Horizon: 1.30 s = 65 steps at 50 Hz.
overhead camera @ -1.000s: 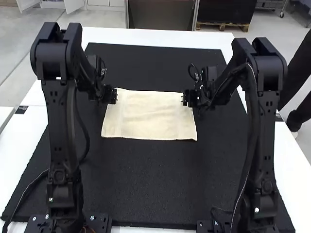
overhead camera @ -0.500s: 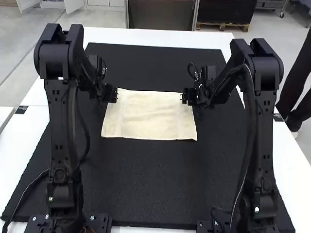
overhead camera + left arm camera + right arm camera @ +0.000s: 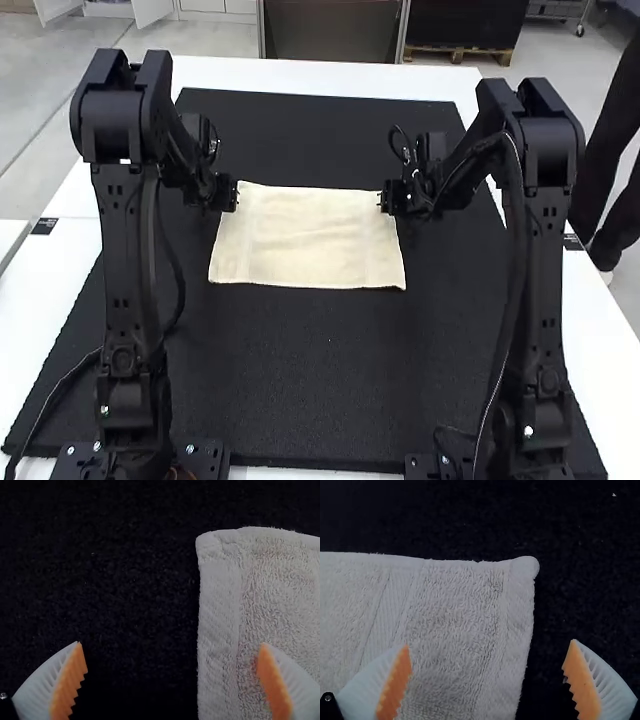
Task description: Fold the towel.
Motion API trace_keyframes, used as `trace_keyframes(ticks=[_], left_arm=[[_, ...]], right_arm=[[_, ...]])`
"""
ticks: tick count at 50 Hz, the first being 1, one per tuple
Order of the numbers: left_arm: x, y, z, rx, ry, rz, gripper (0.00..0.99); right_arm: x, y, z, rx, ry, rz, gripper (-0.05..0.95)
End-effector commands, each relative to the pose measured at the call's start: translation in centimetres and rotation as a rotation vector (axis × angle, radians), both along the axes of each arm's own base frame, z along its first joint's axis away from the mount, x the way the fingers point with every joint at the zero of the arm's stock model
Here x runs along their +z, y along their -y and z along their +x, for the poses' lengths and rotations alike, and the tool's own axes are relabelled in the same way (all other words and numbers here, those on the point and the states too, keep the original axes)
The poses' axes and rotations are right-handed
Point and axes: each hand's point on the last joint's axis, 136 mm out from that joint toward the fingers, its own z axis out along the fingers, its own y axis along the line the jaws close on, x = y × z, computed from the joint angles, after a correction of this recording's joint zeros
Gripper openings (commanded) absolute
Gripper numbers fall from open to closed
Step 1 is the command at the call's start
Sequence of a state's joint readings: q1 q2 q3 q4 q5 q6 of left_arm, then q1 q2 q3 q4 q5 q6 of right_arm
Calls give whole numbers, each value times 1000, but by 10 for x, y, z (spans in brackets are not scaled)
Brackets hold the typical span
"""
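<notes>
At the left stands the left arm point(image 3: 125, 250), reaching forward over the black mat point(image 3: 310, 390). Its left pincer point(image 3: 232, 196) is at the towel's far left corner. In the left wrist view the left pincer point(image 3: 171, 643) is wide open, one finger point(image 3: 274, 680) over the towel and the other point(image 3: 70, 680) over the mat, gripping nothing.

Next comes the cream towel point(image 3: 310, 240), spread flat as an oblong on the mat, which covers much of the white tabletop point(image 3: 300, 72).

The right pincer point(image 3: 384, 197) is at the towel's far right corner. It too is wide open and empty, its fingers point(image 3: 395, 685) on either side of the towel's edge. The right arm point(image 3: 540, 260) stands at the right.
</notes>
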State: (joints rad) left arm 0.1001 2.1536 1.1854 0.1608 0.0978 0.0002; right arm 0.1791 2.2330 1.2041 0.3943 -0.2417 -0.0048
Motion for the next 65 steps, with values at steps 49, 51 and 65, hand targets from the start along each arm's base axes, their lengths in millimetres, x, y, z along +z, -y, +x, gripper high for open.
trace_keyframes(ticks=[49, 51, 65], left_arm=[[5, 12, -1, -42, 47, -52, 20], [6, 12, -1, -41, 46, -53, 20], [21, 13, -11, -52, 56, -72, 20]], right_arm=[[-29, -15, -27, 110, -101, 60, -21], [-25, -15, -27, 111, -94, 63, -21], [3, -13, -27, 116, -56, 84, -21]])
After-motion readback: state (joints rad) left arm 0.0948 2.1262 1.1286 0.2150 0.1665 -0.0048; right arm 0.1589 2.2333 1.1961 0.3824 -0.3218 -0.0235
